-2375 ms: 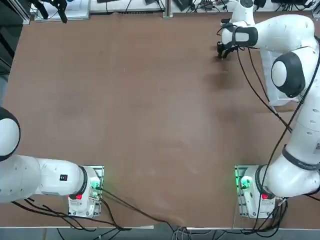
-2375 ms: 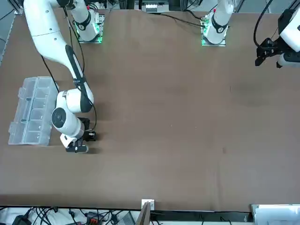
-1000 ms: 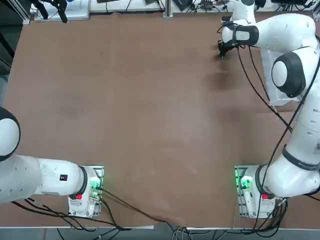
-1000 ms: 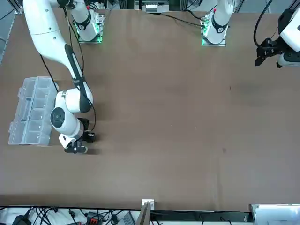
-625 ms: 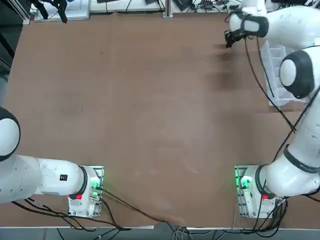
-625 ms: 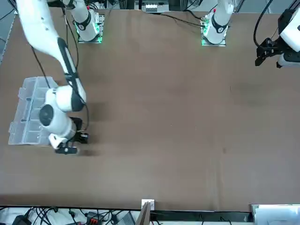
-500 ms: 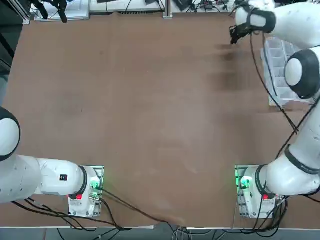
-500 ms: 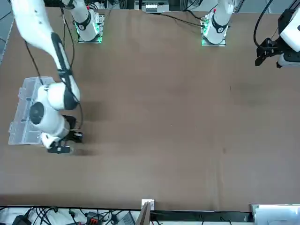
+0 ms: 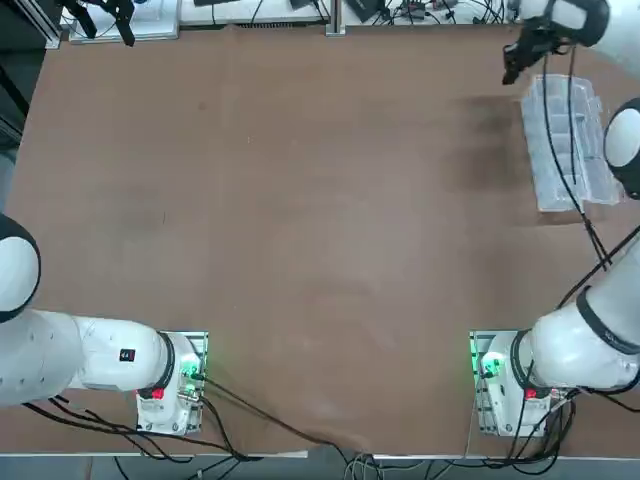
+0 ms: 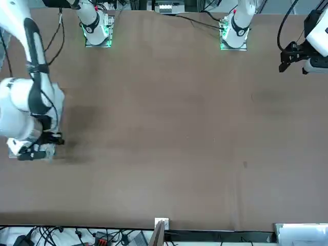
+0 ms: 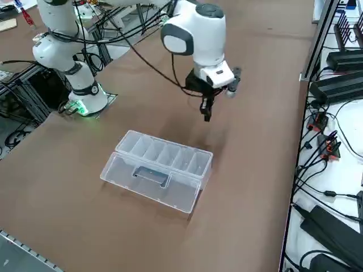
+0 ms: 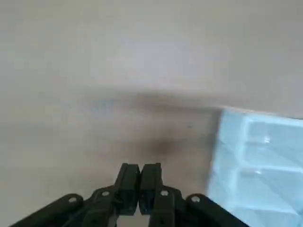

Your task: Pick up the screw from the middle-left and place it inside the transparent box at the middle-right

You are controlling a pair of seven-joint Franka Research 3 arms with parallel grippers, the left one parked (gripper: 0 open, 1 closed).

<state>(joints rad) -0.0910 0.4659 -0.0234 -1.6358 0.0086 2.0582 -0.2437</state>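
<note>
The transparent box lies at the table's right side, a long clear tray with dividers and its lid folded open. My right gripper hangs in the air just off the box's far end, beside its corner. In the wrist view its fingers are pressed together, and the box's end compartments show beside them. The screw shows in no view; I cannot tell whether it sits between the fingertips. From the front, the arm covers most of the box, with the gripper low over its near end.
Bare brown tabletop spreads to the left of the box. Cables and black equipment lie along the table's far edge, close behind the gripper. The arm bases stand at the near edge.
My right arm has lifted from a spot on the far table and swung to the right, stopping at the far end of the transparent box. The fingers have stayed together throughout.
</note>
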